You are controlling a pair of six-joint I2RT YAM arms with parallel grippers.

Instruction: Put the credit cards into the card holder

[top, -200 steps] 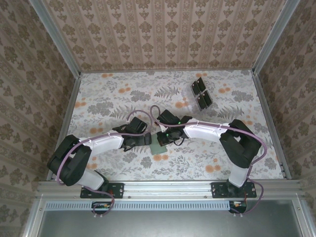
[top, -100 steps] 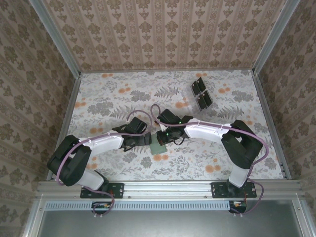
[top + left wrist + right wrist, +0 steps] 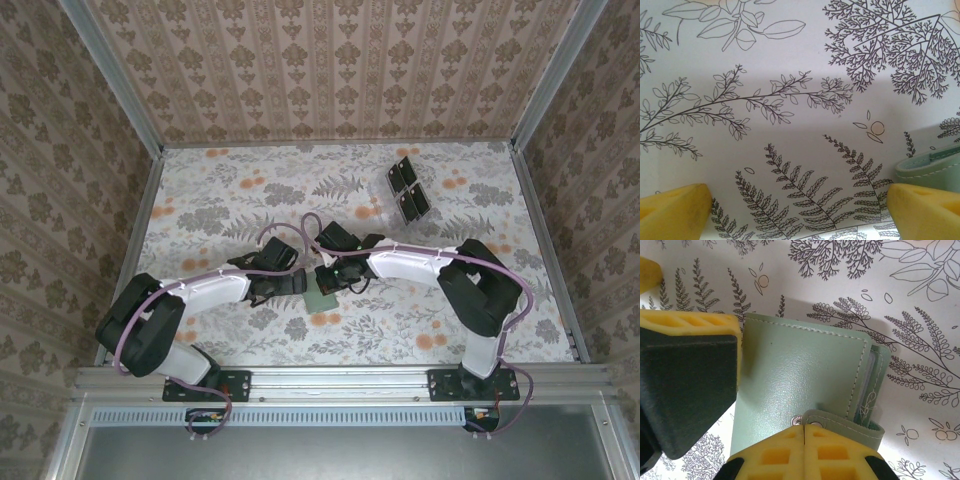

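Right wrist | right hand (image 3: pixel 804 436) pressed together | card holder (image 3: pixel 800 375) just beyond it

The white left arm (image 3: pixel 212 290) and white right arm (image 3: pixel 410 263) reach low toward the middle. The yellow-fingered left gripper (image 3: pixel 800 215) is wide open. The yellow-fingered right gripper (image 3: pixel 804 435) is squeezed tight.

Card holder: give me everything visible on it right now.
The card holder is a pale green, leather-looking case with light stitching. It lies flat and closed on the fern-print cloth. A snap strap wraps one edge, at the tips of the shut right gripper. Pale sleeves peek out of its open side.
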